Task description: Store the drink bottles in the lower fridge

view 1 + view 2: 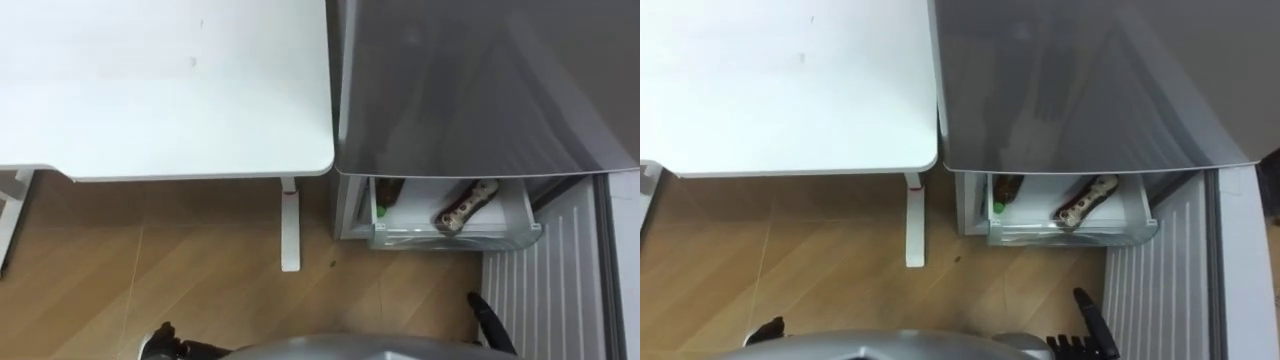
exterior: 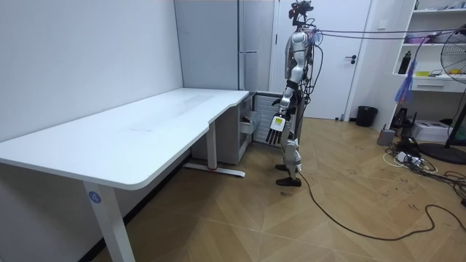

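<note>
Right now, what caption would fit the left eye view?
A dark bottle and a patterned bottle lie in the open drawer of the fridge.

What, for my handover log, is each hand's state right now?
Left hand: open, fingers straight, holding nothing.
Right hand: open, holding nothing.

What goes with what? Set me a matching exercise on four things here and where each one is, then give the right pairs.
Things:
1. white desk
2. green-capped bottle
3. patterned bottle
4. fridge door

Places:
A. right side of the open drawer
B. swung open at the robot's right
C. to the robot's left of the fridge
D. left side of the open drawer

Pairs: 1-C, 2-D, 3-A, 4-B.
</note>
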Available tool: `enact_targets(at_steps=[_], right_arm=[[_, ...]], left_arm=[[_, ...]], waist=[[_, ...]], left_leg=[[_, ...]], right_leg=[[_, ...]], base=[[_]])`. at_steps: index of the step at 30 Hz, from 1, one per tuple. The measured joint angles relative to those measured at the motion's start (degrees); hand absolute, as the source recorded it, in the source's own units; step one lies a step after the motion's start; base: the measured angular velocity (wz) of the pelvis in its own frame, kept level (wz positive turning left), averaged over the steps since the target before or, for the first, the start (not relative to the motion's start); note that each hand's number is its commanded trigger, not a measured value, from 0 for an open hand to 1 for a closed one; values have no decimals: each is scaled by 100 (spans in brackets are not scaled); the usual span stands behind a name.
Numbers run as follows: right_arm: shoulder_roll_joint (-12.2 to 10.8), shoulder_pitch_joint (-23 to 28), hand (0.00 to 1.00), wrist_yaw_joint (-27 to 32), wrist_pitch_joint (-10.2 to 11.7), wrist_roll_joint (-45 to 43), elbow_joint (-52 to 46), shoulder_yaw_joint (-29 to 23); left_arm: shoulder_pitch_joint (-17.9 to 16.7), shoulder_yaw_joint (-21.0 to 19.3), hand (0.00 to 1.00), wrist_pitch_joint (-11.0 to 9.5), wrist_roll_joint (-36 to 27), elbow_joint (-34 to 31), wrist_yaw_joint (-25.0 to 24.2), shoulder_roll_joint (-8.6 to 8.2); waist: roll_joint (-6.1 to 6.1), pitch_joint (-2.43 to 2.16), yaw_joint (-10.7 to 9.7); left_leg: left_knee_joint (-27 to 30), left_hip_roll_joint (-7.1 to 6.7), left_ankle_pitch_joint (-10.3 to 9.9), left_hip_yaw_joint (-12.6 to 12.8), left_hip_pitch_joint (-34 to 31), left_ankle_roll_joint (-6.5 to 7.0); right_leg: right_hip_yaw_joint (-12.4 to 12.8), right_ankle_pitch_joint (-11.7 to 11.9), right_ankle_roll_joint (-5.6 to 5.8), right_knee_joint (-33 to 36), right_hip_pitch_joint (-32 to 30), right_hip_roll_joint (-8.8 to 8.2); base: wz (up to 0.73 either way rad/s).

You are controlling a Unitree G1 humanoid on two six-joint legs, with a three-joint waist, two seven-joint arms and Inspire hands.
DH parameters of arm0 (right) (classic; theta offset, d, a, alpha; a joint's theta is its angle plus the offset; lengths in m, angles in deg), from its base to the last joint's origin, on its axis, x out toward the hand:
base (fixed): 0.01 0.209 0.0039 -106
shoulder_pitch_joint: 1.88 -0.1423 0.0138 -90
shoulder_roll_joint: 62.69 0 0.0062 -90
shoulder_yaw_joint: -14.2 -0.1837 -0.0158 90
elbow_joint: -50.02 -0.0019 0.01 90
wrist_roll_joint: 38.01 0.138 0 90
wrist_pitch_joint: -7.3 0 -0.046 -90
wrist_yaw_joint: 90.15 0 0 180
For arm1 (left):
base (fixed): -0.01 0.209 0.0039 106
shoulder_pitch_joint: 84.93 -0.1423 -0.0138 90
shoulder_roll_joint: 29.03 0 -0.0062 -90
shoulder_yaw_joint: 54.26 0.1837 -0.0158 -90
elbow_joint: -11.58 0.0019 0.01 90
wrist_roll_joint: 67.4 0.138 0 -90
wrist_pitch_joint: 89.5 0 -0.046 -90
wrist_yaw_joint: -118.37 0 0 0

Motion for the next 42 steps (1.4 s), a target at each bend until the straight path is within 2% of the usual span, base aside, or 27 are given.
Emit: enact_targets(at_steps=[7,11,12,15,17,20,23,25,26,27,28,30,32,35,37,40,42], right_arm=[[-3,-27,0,2,-1,1,-59,-50],[4,-48,0,10,-3,27,-62,-41],[6,-48,0,21,-1,48,-62,-38],[8,-107,0,92,2,64,-77,-37],[19,-195,0,117,12,168,-112,8],[32,-521,0,164,83,206,-115,161],[50,-1198,0,192,205,254,-66,230],[77,-1789,0,163,285,277,9,231],[89,-1910,0,161,293,286,11,236],[95,-2136,0,150,291,288,11,245],[101,-2283,0,132,278,287,14,248],[123,-2390,0,113,271,315,13,275],[194,-2409,0,114,269,408,45,280],[454,-2469,0,118,284,410,99,228],[740,-2568,0,120,333,397,99,222],[1025,-2729,0,120,516,390,94,222],[1181,-2927,0,123,525,411,77,233]], left_arm=[[-26,-55,0,0,6,28,-48,39],[-87,-56,0,2,7,29,-53,214],[-134,-67,0,1,13,40,-24,264],[-212,-184,0,11,10,144,31,348],[-278,-177,0,17,11,161,44,359],[-175,-20,0,78,12,394,33,359],[162,71,0,110,107,522,5,236],[704,164,0,100,121,659,-17,147],[780,227,0,79,105,707,-22,147],[1037,339,0,19,77,777,-23,168],[1268,425,0,-27,49,865,-24,197],[1427,469,0,-118,-19,936,-25,235],[1450,488,0,-131,-48,939,-16,277],[1367,571,0,-125,-31,937,28,364],[1324,635,0,-124,-12,929,35,445],[1241,745,0,-125,-44,932,35,492],[1220,902,0,-135,-62,927,33,509]], waist=[[-10,4,-11],[-8,-1,13],[-29,10,44],[-20,5,149],[0,-9,164],[28,-3,297],[85,52,349],[198,139,421],[219,154,457],[227,186,469],[200,203,490],[179,205,608],[183,207,613],[204,204,643],[198,203,713],[217,197,781],[212,200,799]], left_leg=[[45,5,-3,38,-4,3],[62,34,-34,45,7,-15],[98,57,-65,48,0,-30],[250,105,-175,52,-25,-69],[465,138,-281,56,-138,-86],[984,235,-420,74,-530,-120],[1516,284,-475,1,-1158,-109],[1905,290,-535,-37,-1778,-101],[1966,277,-538,-56,-1935,-97],[2131,219,-543,-139,-2263,-82],[2280,163,-536,-147,-2535,-70],[2529,119,-546,-142,-2869,-54],[2806,96,-587,-175,-3162,-24],[3236,100,-709,-222,-3716,6],[3567,85,-766,-230,-4201,20],[3896,79,-809,-244,-4622,53],[4078,71,-843,-225,-4866,90]], right_leg=[[21,-25,2,33,-34,-10],[25,-54,-25,106,-51,12],[25,-69,-35,123,-50,24],[44,-111,-77,182,-61,67],[76,-219,-97,399,-186,71],[106,-274,-145,693,-480,100],[90,-264,-170,1056,-1047,87],[64,-322,-238,1452,-1677,39],[35,-346,-250,1567,-1845,-12],[13,-404,-257,1854,-2185,-94],[77,-464,-257,2134,-2541,-156],[150,-555,-256,2480,-2906,-213],[152,-633,-253,2767,-3179,-265],[146,-730,-243,3173,-3688,-308],[157,-741,-245,3491,-4159,-321],[150,-730,-232,3763,-4542,-362],[163,-762,-232,3957,-4794,-426]], base=[[-2],[-3],[-11],[-8],[-4],[-12],[-5],[2],[13],[17],[13],[3],[11],[3],[2],[4],[0]])
